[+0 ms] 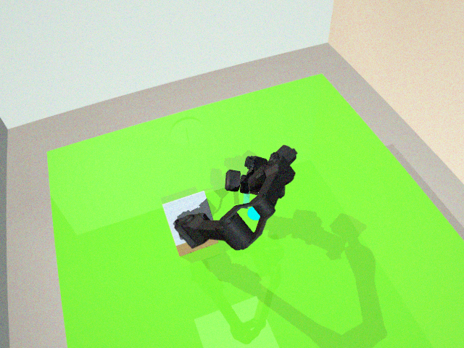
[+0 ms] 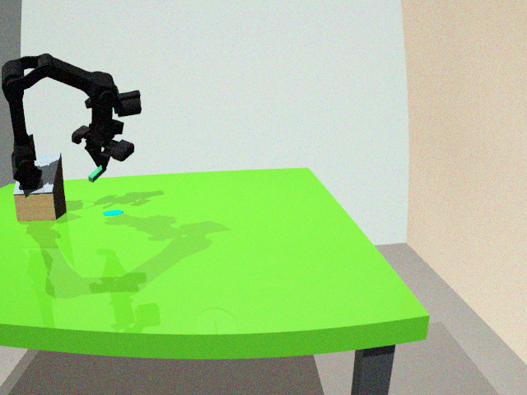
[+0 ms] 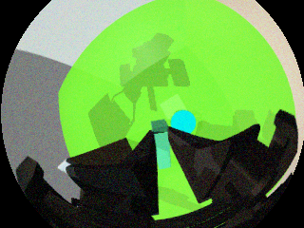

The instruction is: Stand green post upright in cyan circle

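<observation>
Top view, gripper: your parallel-jaw gripper [image 1: 245, 183] [image 2: 103, 166] [image 3: 160, 132] is above the table [image 1: 130, 299] [image 2: 277, 263] [image 3: 214, 57], toward one o'clock from the wooden base block [image 1: 196, 248] [image 2: 35, 207].
Top view, post: the part of the green post [image 1: 246, 198] [image 2: 96, 174] [image 3: 162, 149] you can see points to six o'clock from the fingers.
Top view, cyan circle: the cyan circle [image 1: 253, 213] [image 2: 113, 212] [image 3: 183, 122] shows at five o'clock from the post, partly covered by the arm [image 1: 238, 230] [image 2: 70, 72].
Exterior view, post: you have it pinched near one end, raised off the table, its free end sloping down to about eight o'clock.
Exterior view, cyan circle: it lies below the post, toward five o'clock; only here can you read the height gap and the tilt plainly.
Wrist view, fingertips: they are closed on the post; this view alone shows you it between both fingers, with the circle just off its far end at about two o'clock.
Step in hand: you appear to be carrying and turning the post.
Next move: finish bringing it upright, centre it over the circle, then lower; letting go while it leans would likely topple it.
</observation>
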Motion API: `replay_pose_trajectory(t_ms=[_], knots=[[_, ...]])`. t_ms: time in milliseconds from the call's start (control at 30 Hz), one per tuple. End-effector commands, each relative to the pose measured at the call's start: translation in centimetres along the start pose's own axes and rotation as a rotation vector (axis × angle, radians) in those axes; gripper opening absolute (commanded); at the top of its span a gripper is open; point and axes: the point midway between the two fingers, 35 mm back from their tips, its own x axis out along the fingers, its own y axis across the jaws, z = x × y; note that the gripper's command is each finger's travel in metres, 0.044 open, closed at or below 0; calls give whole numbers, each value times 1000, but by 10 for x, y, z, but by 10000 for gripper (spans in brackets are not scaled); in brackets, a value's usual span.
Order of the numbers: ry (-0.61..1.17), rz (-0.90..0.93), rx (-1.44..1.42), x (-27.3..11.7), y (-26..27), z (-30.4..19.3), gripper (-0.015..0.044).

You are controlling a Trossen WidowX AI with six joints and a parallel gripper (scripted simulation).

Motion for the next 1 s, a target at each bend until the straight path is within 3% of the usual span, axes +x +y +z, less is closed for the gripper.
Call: replay_pose_trajectory(t_ms=[0, 967], knots=[[-21, 16, -6, 2, 2, -1, 23], [-219, 88, -29, 6, 4, -2, 23]])
